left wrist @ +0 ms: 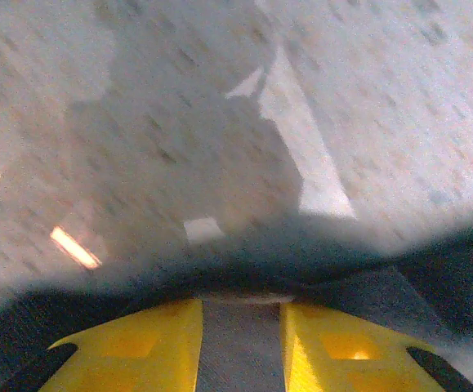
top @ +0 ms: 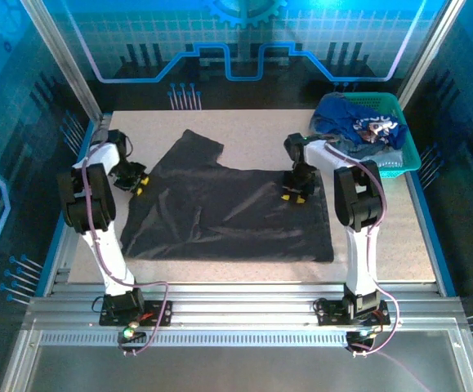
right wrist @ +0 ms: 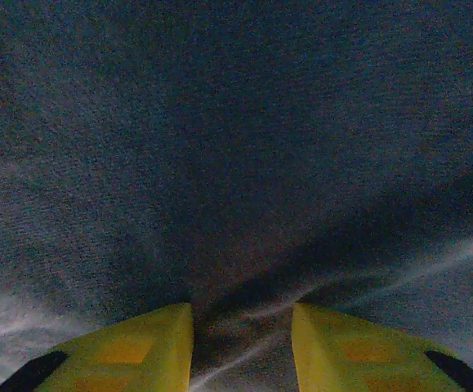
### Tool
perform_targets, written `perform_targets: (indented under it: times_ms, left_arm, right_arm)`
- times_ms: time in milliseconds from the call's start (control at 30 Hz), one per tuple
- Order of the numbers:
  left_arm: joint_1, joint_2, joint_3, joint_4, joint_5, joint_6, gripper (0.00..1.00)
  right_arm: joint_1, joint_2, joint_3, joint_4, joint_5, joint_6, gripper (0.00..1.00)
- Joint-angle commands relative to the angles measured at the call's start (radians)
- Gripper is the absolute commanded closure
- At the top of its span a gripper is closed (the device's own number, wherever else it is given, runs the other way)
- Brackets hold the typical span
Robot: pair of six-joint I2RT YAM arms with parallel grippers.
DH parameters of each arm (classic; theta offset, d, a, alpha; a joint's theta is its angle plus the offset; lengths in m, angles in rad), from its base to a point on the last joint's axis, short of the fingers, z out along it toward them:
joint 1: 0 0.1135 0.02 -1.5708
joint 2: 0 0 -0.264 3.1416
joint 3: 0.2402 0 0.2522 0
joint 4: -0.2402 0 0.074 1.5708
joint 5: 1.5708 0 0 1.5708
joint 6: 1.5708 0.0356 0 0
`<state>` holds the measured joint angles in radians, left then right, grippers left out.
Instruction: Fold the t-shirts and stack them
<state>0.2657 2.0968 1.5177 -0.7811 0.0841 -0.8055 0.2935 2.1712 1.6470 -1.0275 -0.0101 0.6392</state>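
A large charcoal-grey t-shirt lies spread flat on the speckled table, one sleeve pointing to the back left. My left gripper sits at the shirt's left edge. In the left wrist view its yellow fingers are part open over a strip of the dark cloth, with bare table beyond. My right gripper is down on the shirt's back right part. Creases of the shirt bunch up between its yellow fingers, which are part open over the fabric. A royal-blue t-shirt with pale print is heaped in the basket.
A teal mesh basket stands at the table's back right corner, close behind the right arm. Metal frame rails run along the table's left, right and near edges. Bare table lies behind the shirt and to its right.
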Motion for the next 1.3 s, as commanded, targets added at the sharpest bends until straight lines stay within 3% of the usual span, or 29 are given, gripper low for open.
perform_targets:
  times_ms: [0, 233, 400, 567, 800, 967, 1133, 1267]
  left_arm:
    - [0.025, 0.040, 0.042, -0.033, -0.029, 0.067, 0.68]
    - [0.072, 0.075, 0.111, -0.086, -0.061, 0.080, 0.66]
    - [0.080, 0.026, 0.159, -0.107, -0.102, 0.069, 0.63]
    - [-0.017, 0.007, 0.290, -0.061, -0.080, 0.047, 0.53]
    - [-0.161, 0.183, 0.510, 0.185, 0.121, 0.006, 0.42]
    - [-0.208, 0.288, 0.565, 0.404, 0.183, -0.021, 0.40]
    - [-0.230, 0.372, 0.673, 0.402, 0.207, -0.017, 0.40]
    - [-0.233, 0.379, 0.674, 0.401, 0.209, -0.029, 0.41]
  right_arm:
    - [0.041, 0.022, 0.025, -0.030, -0.073, 0.021, 0.61]
    - [0.074, 0.045, 0.076, -0.048, -0.140, 0.052, 0.59]
    - [0.040, -0.044, 0.100, -0.056, -0.048, 0.075, 0.56]
    - [-0.039, -0.075, 0.140, -0.028, 0.039, 0.042, 0.54]
    - [-0.117, 0.039, 0.264, -0.100, 0.171, 0.026, 0.54]
    - [-0.133, 0.057, 0.243, -0.079, 0.219, 0.044, 0.52]
    - [-0.132, 0.090, 0.230, -0.085, 0.240, 0.078, 0.53]
    - [-0.135, 0.117, 0.224, -0.060, 0.258, 0.073, 0.60]
